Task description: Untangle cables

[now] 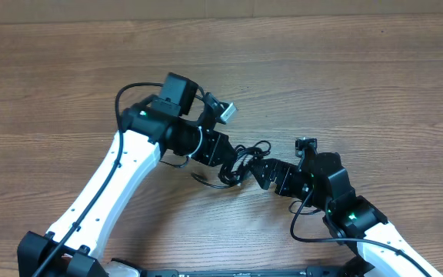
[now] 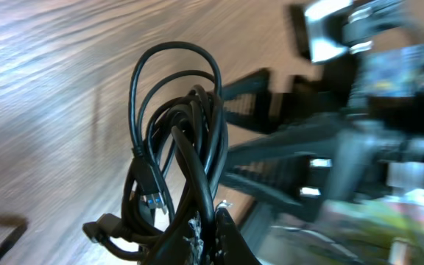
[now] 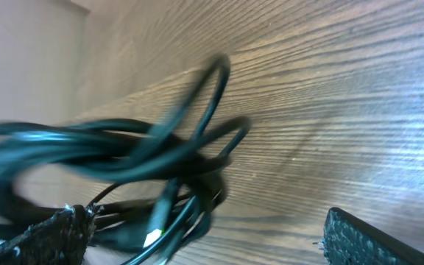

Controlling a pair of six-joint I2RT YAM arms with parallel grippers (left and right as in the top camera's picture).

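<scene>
The cables [image 1: 252, 148] are a small knotted black bundle at the middle of the wooden table, between the two grippers. My left gripper [image 1: 233, 161] is shut on the cables; in the left wrist view its fingertips [image 2: 227, 228] pinch several strands, and loops of the cables [image 2: 182, 125] stand up above them, with a blue-tipped plug [image 2: 153, 195] hanging at the left. My right gripper [image 1: 261, 171] faces the bundle from the right, open. In the right wrist view its pads [image 3: 374, 239] stand far apart, and the blurred cables [image 3: 138, 151] lie near the left pad, not gripped.
The table [image 1: 375, 85] is bare wood on all sides. A loose cable end [image 1: 202, 178] trails toward the left, under the left gripper. The right arm [image 2: 344, 147] fills the right of the left wrist view, close to the bundle.
</scene>
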